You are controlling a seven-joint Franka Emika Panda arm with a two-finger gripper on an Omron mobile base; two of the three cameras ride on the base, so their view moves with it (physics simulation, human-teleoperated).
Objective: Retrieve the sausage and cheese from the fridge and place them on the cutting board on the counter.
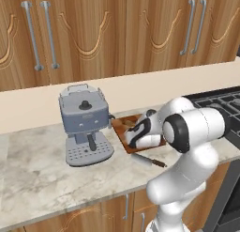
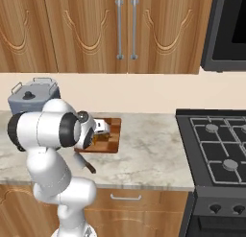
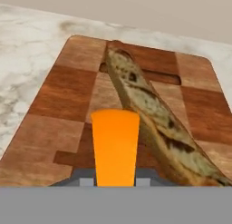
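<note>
Hovering low over the cutting board [image 3: 68, 105] on the table [image 1: 42, 179], the robot's gripper [image 3: 115, 182] is clamped on the orange cheese [image 3: 115, 148] wedge, which sits just above the wood beside a long speckled, sausage-like piece [image 3: 154, 123] lying diagonally across the board. By the look of it, the job is nearly finished: only the cheese's release appears left. A coffee machine [image 1: 85, 123] and a knife [image 1: 147, 160] stand nearby.

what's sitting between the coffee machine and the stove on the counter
The cutting board, with the end effector low over it gripping the cheese; a dark-handled knife lies on the counter in front. The left base view shows this.
</note>
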